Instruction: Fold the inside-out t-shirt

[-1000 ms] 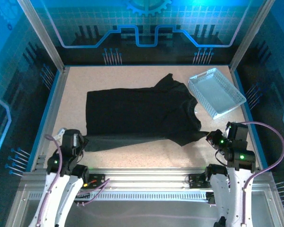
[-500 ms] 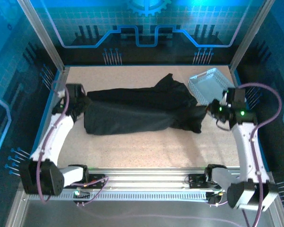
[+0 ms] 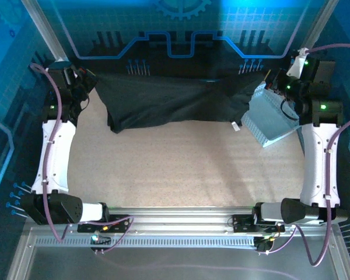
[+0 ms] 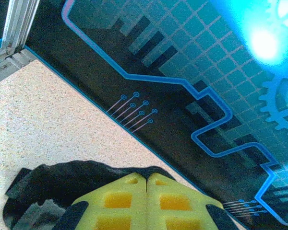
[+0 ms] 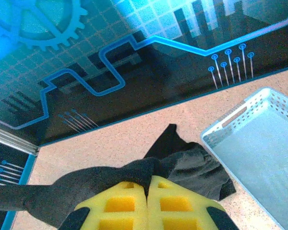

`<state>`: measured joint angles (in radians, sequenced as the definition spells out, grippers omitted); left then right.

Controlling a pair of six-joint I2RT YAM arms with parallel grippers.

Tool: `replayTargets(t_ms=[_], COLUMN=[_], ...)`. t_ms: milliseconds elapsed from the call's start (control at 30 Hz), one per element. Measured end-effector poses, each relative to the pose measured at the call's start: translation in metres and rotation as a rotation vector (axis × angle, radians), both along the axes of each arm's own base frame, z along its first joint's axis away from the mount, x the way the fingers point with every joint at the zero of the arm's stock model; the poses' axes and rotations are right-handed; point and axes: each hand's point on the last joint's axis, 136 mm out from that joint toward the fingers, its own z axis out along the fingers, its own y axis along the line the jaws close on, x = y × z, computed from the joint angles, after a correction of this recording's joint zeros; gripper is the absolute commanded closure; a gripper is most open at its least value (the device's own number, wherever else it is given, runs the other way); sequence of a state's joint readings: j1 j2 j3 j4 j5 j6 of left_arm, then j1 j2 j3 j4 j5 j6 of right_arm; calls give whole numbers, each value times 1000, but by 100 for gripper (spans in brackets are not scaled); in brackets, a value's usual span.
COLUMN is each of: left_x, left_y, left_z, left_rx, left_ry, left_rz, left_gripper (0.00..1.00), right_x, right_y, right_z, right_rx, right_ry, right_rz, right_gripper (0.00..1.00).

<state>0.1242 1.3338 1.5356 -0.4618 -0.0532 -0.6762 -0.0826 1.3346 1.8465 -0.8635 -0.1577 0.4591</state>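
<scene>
The inside-out t-shirt [image 3: 175,99], plain black, hangs stretched between both grippers at the back of the table, with its lower edge trailing on the surface. A small white label [image 3: 236,124] dangles near its right end. At the far left, my left gripper [image 3: 92,81] is shut on one end of the cloth; in the left wrist view the yellow pads [image 4: 147,179] pinch black fabric [image 4: 62,177]. My right gripper [image 3: 267,81] holds the other end at the far right. There its pads [image 5: 148,181] are shut on a bunched fold of the t-shirt [image 5: 110,179].
A light grey perforated tray [image 3: 271,119] sits at the back right, just below the right gripper and touching the shirt's right end; it is also in the right wrist view [image 5: 259,148]. Blue-lit enclosure walls stand close behind both grippers.
Both arms have swung from the near edge to the back of the table, raising the shirt. It went from lying flat to hanging stretched between them.
</scene>
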Motion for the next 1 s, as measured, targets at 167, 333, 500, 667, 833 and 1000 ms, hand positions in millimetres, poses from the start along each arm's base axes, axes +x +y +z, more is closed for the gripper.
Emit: replayTargets(t_ms=[167, 333, 500, 667, 833, 1000], left_x=[-23, -71, -139, -198, -243, -255], left_y=[-1, -8, -13, -15, -13, -11], left_z=[-8, -48, -107, -191, -254, -270], left_rx=[-5, -28, -86, -170, -237, -284], left_ry=[-6, 41, 114, 253, 382, 417], left_rz=[-10, -11, 41, 118, 220, 285], left_gripper=[100, 100, 100, 100, 100, 100], right_x=[-13, -57, -118, -166, -196, -212], right_y=[12, 9, 3, 6, 14, 14], right_z=[-8, -49, -105, -189, -252, -276], right_rx=[-19, -32, -38, 32, 142, 195], right_ry=[15, 100, 185, 362, 524, 587], right_rz=[42, 13, -40, -78, -116, -166], right_gripper=[100, 100, 100, 100, 100, 100])
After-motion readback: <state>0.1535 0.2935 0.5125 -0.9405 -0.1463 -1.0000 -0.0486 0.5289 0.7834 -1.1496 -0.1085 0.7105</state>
